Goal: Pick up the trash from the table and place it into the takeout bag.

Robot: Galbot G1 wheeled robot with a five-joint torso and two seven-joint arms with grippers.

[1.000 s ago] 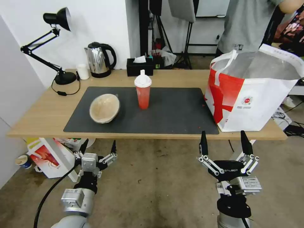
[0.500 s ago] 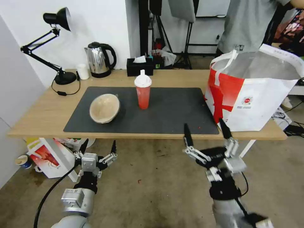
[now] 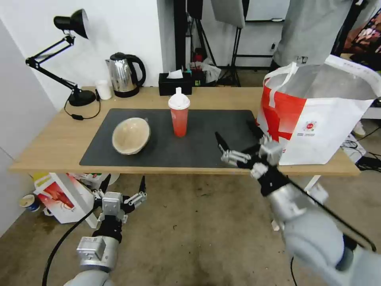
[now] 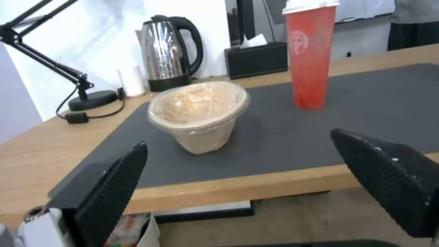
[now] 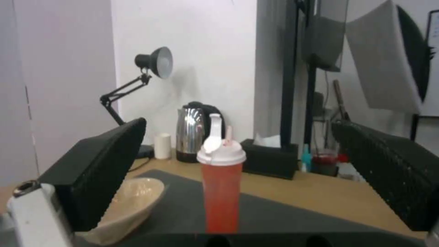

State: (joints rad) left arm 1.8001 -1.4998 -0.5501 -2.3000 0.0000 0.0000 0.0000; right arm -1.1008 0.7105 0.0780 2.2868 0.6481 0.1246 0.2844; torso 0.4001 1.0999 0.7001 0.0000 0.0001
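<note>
bright even light, wrist views soft

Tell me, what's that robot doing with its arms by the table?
It is tidying up trash. The right gripper is open and held over the near edge of the dark mat, pointing at the red drink cup, which stands upright and untouched. The beige bowl stands upright beside the cup. The left gripper hangs open, low in front of the table. The big takeout bag stands open at the table's right end.
</note>
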